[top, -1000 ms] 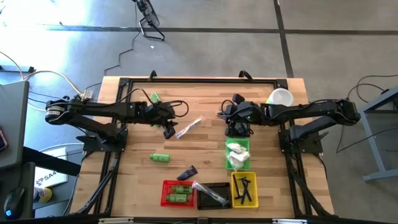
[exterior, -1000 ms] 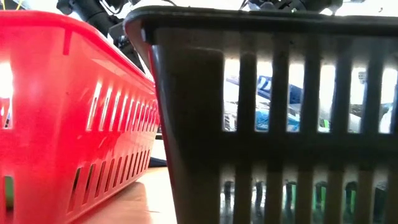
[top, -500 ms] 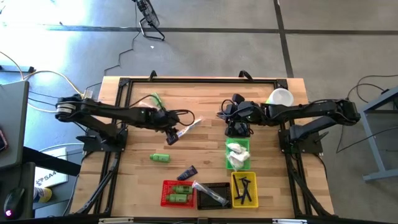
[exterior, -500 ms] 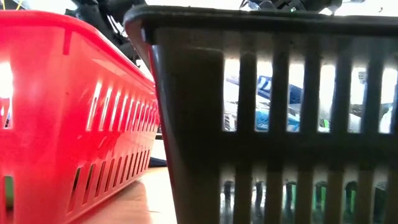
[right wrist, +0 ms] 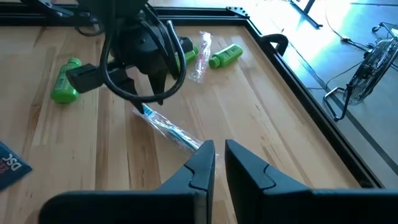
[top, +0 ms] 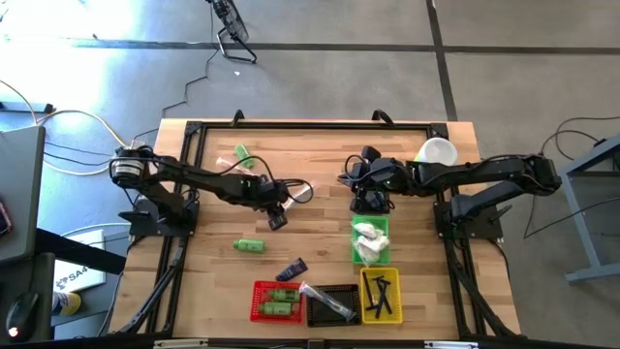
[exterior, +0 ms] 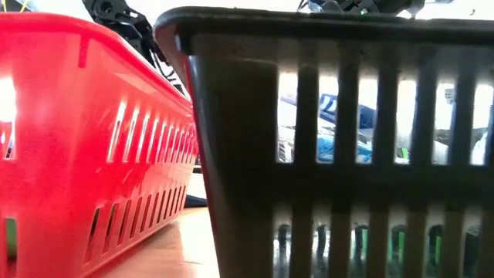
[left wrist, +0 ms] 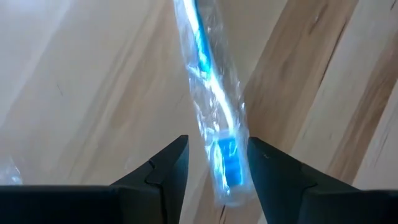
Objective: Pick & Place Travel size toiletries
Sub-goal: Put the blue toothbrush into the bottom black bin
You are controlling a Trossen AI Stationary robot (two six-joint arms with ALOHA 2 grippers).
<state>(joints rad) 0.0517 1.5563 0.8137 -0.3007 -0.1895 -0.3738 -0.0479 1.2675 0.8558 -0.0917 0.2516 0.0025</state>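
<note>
The clear-wrapped toothbrush (left wrist: 214, 130) lies on the wooden tabletop (top: 320, 155) near its middle, and the left claw (top: 278, 219) stands over one end of it. In the left wrist view the blue brush end sits between the two dark fingers (left wrist: 165, 174); the claw is spread around the wrapper, with a gap visible only on the left side, so it brackets the toothbrush without pinching it. The right wrist view shows the same toothbrush (right wrist: 169, 129) running out from under the left claw (right wrist: 149, 93) across the boards.

Other toiletries are scattered around. A green bottle (top: 249, 246) lies just toward the near edge from the left claw, another green bottle (top: 241, 153) and a clear wrapper (right wrist: 200, 56) lie toward the far edge, and a dark navy tube (top: 292, 269) rests near the baskets.

Along the near edge stand a red basket (top: 258, 302) holding green bottles, a black basket (top: 341, 291) with a wrapped toothbrush, and a yellow basket (top: 367, 281) with thin black items. A green basket (top: 382, 225) holds white packets.

The right claw (right wrist: 217, 158) hovers by the far end of the green basket, fingers nearly pressed together, holding nothing. A white cup (top: 437, 152) sits beside the right arm.
</note>
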